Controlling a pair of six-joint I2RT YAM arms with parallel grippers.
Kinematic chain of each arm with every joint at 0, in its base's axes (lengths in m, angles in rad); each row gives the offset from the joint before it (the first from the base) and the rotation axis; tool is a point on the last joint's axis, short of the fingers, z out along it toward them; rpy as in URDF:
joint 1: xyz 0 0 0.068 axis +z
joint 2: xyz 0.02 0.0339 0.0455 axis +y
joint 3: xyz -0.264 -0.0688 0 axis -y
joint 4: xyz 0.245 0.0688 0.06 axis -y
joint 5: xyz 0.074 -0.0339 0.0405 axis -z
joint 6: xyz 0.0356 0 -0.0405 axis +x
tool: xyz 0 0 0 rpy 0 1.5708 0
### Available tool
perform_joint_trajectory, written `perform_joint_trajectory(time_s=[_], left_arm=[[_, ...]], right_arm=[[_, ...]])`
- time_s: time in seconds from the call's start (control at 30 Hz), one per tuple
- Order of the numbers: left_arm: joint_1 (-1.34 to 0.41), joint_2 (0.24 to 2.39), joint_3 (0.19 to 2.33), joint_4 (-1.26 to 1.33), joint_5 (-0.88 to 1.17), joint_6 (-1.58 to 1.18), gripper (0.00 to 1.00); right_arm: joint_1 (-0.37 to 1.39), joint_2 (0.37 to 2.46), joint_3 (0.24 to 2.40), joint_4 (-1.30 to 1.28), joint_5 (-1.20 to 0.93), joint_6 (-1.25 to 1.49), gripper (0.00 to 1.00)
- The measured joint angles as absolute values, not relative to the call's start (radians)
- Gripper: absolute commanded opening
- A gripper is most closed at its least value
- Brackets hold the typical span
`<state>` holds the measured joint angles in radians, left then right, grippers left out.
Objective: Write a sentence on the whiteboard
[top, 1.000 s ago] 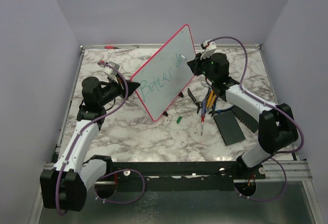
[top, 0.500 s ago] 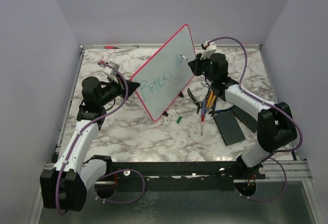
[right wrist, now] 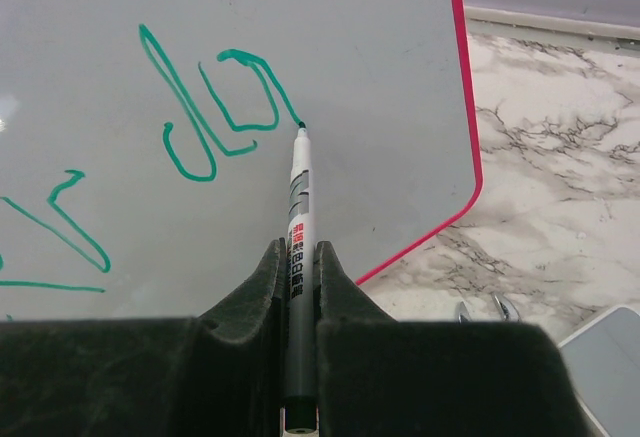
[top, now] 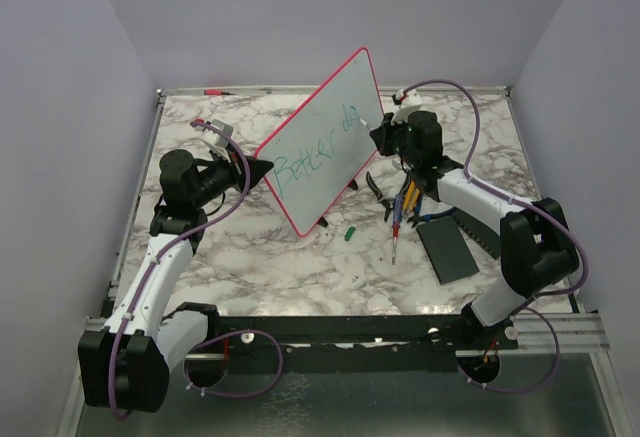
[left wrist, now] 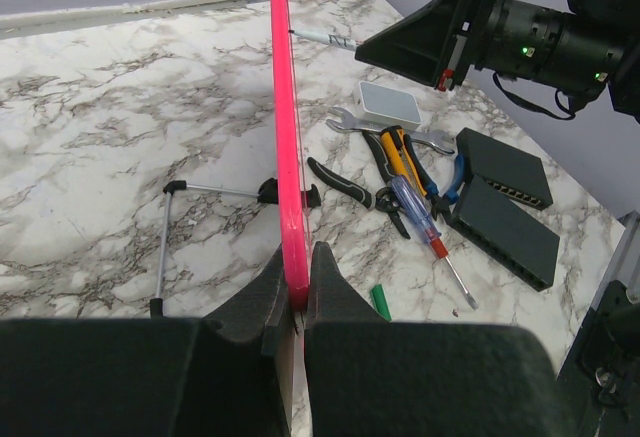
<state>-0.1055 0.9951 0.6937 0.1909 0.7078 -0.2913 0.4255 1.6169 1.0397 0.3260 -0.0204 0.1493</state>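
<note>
The whiteboard (top: 322,137) stands tilted on the marble table, white with a red-pink rim, with green writing across it. My left gripper (top: 268,169) is shut on its left rim, seen edge-on in the left wrist view (left wrist: 284,137). My right gripper (top: 382,129) is shut on a green marker (right wrist: 298,227), whose tip touches the board face (right wrist: 330,47) at the end of a green letter. The marker also shows in the left wrist view (left wrist: 322,37). The green marker cap (top: 350,232) lies on the table in front of the board.
To the right of the board lie pliers (top: 378,187), a red-handled screwdriver (top: 397,227), a wrench and other tools, two black rectangular pads (top: 447,250) and a small white box (left wrist: 390,103). The board's wire stand (left wrist: 175,227) sits behind it. Walls enclose the table.
My right gripper has moved slightly down along the board with the marker, adding to the green letters. The left gripper and the board have not moved.
</note>
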Motion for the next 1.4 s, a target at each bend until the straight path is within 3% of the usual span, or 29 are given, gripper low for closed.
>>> perform_joint_trajectory(time_s=[1.4], left_arm=[[-0.107,0.993,0.694,0.191,0.709,-0.290,0.00]], right_arm=[[0.426,1.583,1.127,0.321,0.025,0.110,0.01]])
